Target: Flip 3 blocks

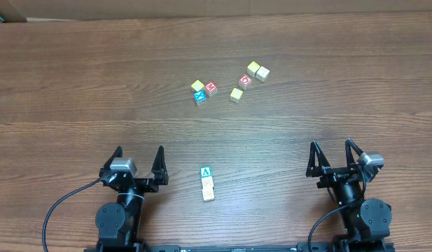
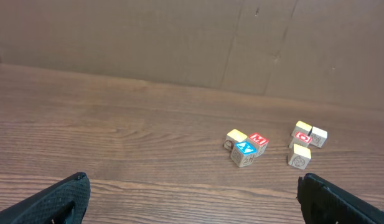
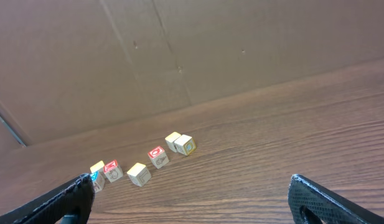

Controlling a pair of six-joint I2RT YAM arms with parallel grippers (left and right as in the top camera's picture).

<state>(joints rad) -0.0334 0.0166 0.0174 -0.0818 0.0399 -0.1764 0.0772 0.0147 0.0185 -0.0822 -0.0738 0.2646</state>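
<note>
Three blocks lie in a short touching row near the table's front centre. The green-faced one (image 1: 206,171) with a white letter is farthest from the edge, and two pale ones (image 1: 207,183) (image 1: 208,194) follow behind it. My left gripper (image 1: 138,150) (image 2: 195,199) stands open to their left, and my right gripper (image 1: 332,144) (image 3: 192,202) stands open well to their right. Both are apart from the row with nothing between their fingers. Neither wrist view shows the three blocks.
Farther back lie other cubes. One cluster has a yellow-topped (image 1: 197,86), a blue (image 1: 199,97) (image 2: 244,152) and a red cube (image 1: 211,88) (image 3: 111,169). Right of it are a yellow-topped cube (image 1: 236,94), a red one (image 1: 246,80) (image 3: 157,155), and a yellow-and-pale pair (image 1: 258,71). A cardboard wall (image 2: 179,37) backs the table.
</note>
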